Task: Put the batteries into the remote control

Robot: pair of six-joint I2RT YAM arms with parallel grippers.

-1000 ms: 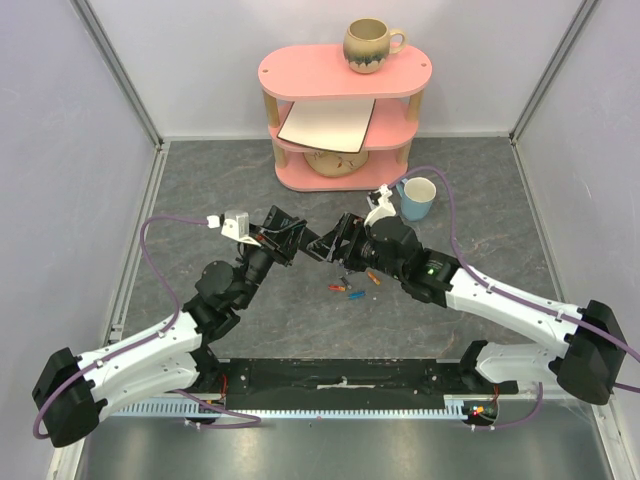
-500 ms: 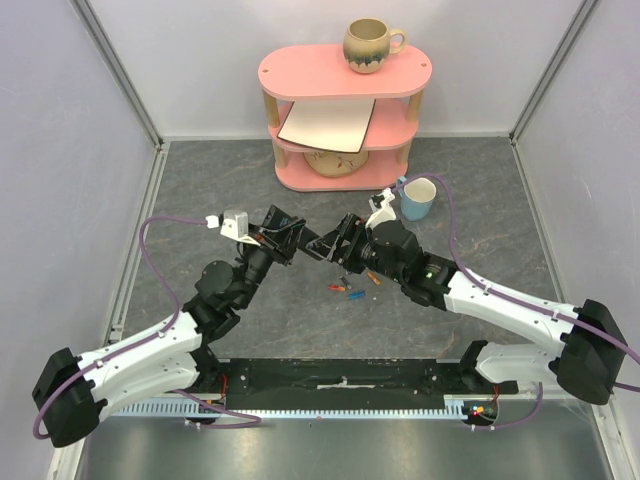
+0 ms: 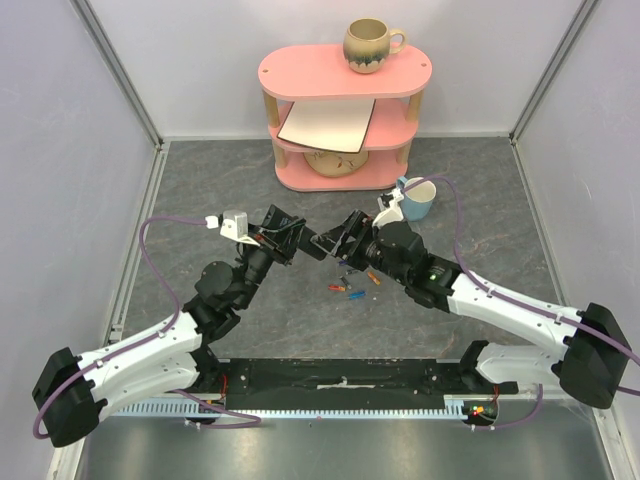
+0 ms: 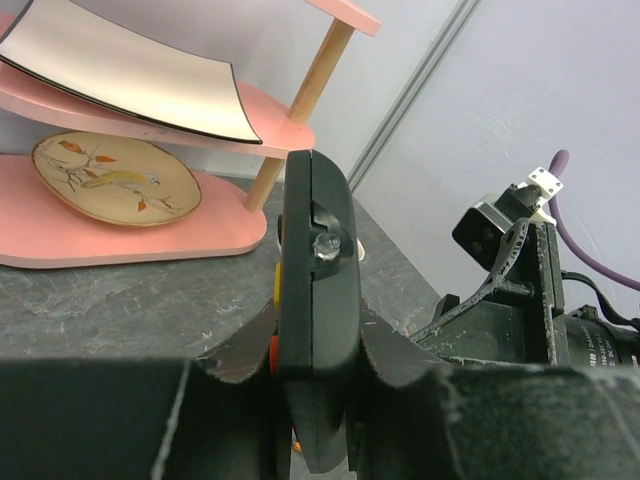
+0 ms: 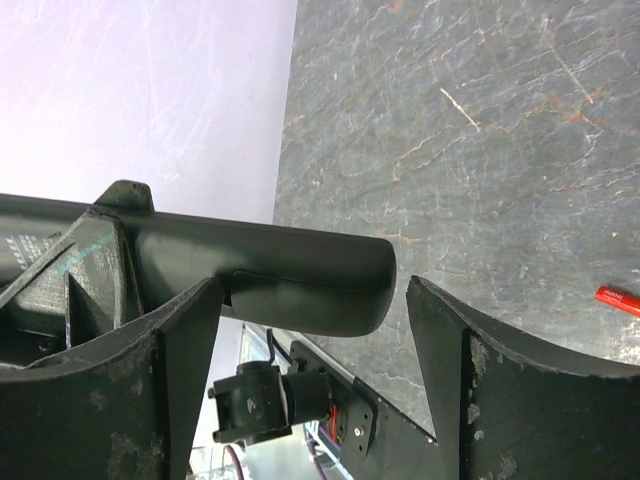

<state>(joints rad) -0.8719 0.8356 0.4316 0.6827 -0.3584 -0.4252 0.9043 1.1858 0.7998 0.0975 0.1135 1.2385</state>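
Your left hand (image 4: 316, 370) is clamped on the remote control (image 4: 318, 290) above the counter (image 3: 200, 190), right hand (image 5: 312, 290) spread around its free end: likely light, stiff, slick, so hold its long edges; batteries (image 3: 348, 290) lie at its five o'clock.

Black remote (image 4: 318, 300) aloft, batteries (image 3: 347, 290) loose below

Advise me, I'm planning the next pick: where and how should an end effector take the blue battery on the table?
Grip the blue battery mid-barrel, coming straight down, fingers across its long axis: it lies flat on the table.
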